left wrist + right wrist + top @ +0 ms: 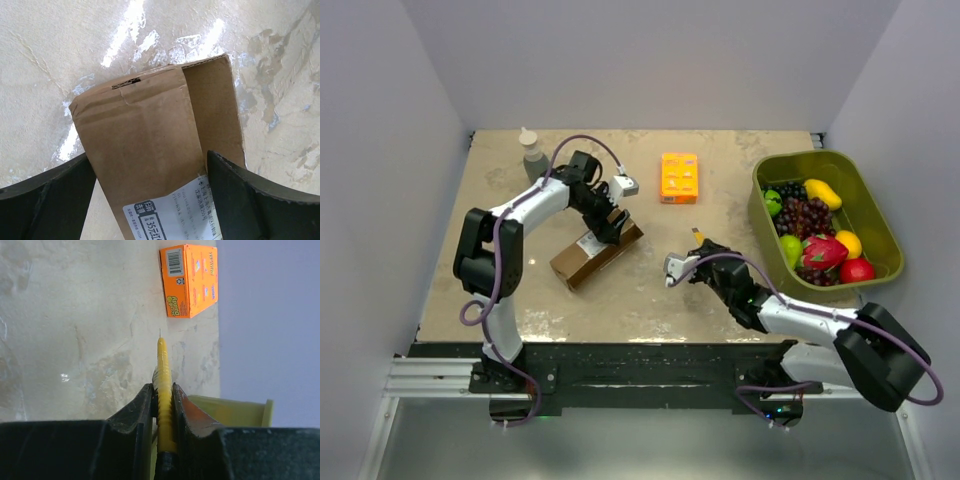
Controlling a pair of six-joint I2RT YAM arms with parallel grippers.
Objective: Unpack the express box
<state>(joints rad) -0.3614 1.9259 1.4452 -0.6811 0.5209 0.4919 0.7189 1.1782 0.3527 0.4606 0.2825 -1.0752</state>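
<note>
The express box [595, 255], a brown carton with a white label, lies flat and slanted on the table left of centre. My left gripper [610, 222] is down over its upper right end. In the left wrist view the box [145, 125] runs between my two fingers, and the left gripper [148, 157] stands wide with one finger on each long side. My right gripper [700, 252] hovers at table centre, shut on a yellow cutter [162, 360]. The cutter's thin tip pokes out past the right gripper [162, 387] toward the orange box.
A small orange box [679, 177] lies at the back centre, also in the right wrist view [190, 280]. A green basket [820, 158] of fruit fills the right side. A small clear bottle [532, 155] stands at the back left. White walls enclose the table.
</note>
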